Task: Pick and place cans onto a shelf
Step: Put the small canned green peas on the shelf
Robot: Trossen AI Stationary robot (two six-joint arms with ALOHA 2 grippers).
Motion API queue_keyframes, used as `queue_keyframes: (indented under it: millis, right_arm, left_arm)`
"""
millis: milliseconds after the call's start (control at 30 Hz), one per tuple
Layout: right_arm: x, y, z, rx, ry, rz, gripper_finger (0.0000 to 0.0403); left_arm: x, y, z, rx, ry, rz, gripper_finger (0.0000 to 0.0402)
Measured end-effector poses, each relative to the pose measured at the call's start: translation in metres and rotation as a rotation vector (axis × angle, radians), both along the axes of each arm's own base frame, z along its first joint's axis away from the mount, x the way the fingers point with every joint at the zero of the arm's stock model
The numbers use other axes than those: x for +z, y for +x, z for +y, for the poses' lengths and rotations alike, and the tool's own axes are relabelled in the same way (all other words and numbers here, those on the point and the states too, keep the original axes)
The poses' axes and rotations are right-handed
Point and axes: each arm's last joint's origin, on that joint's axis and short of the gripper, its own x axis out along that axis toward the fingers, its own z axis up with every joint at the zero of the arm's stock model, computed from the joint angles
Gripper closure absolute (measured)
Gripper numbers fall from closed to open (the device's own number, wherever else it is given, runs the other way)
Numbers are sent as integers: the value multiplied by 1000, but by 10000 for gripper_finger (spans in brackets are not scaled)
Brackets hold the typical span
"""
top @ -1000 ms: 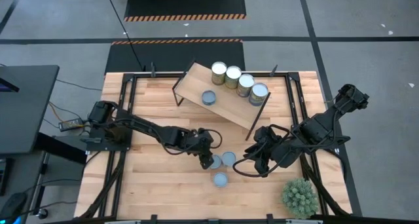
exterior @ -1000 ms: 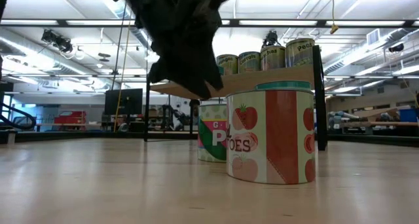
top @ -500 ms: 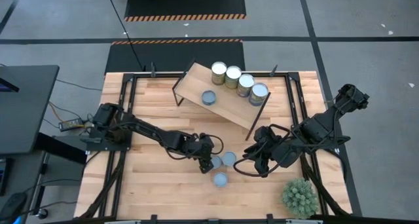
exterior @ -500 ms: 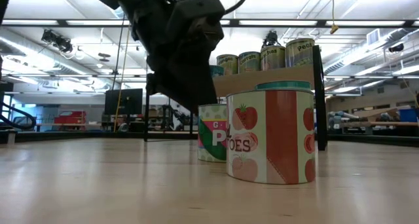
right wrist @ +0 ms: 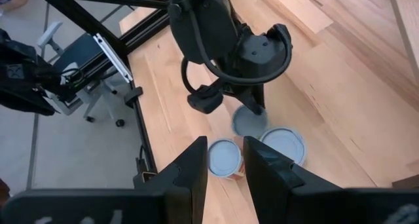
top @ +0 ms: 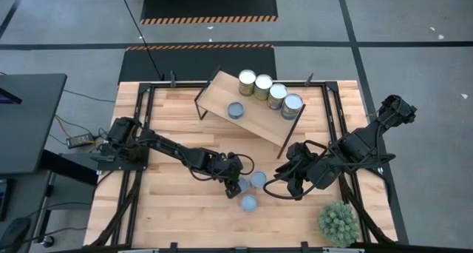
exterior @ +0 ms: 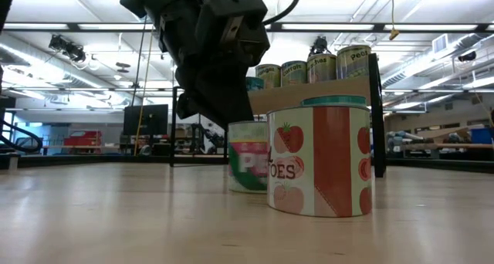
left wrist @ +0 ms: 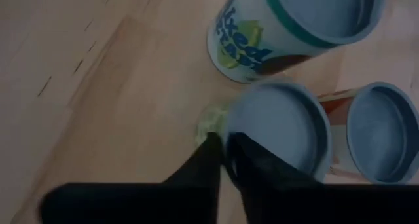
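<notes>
Three blue-grey-topped cans stand on the table: one [top: 238,184] under my left gripper [top: 236,178], one [top: 257,180] beside it, one [top: 248,203] nearer the front edge. My left gripper points down and is shut on the first can [left wrist: 281,126]. Four wider cans [top: 270,91] and one blue-grey can [top: 235,109] stand on the wooden shelf [top: 259,121]. My right gripper [top: 287,180] hangs open and empty just right of the table cans, fingers [right wrist: 194,166] apart. My left gripper holds the can by its top rim [left wrist: 229,122], on the side away from the other two cans. One finger [left wrist: 209,155] is outside the wall and the other [left wrist: 252,160] on the recessed lid. The fingers come from above, slanting down. The can's bottom looks on the table [exterior: 248,188].
A spiky green potted plant [top: 338,222] stands at the near right corner. The shelf's dark legs [top: 290,138] stand just beyond the table cans. The tomato-label can [exterior: 320,160] is nearest the front edge. Bare planks [top: 177,201] lie to the near left.
My left gripper has gone down and toward the near edge onto the leftmost table can. That can has shifted slightly on the table in the low view; the other cans have stayed put.
</notes>
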Motion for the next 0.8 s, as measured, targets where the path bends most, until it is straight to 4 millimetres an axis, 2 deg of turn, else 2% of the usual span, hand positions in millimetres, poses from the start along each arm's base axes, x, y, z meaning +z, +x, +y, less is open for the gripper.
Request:
queue_keyframes:
  millis: [100, 267, 400, 633, 800]
  right_arm:
    - [0, 0, 0, 0, 0, 1, 298]
    - [0, 0, 0, 0, -1, 1, 298]
    - [0, 0, 0, 6, 4, 5, 298]
    - [0, 0, 0, 8, 5, 6, 298]
    - [0, 0, 0, 6, 8, 6, 298]
  left_arm:
    - [-1, 0, -1, -11, 9, 2, 390]
    - [0, 0, 0, -24, 21, 7, 395]
    - [9, 1, 4, -83, 43, 9, 398]
    - [31, 6, 34, -174, 89, 91, 398]
    - [52, 15, 52, -201, 105, 70, 399]
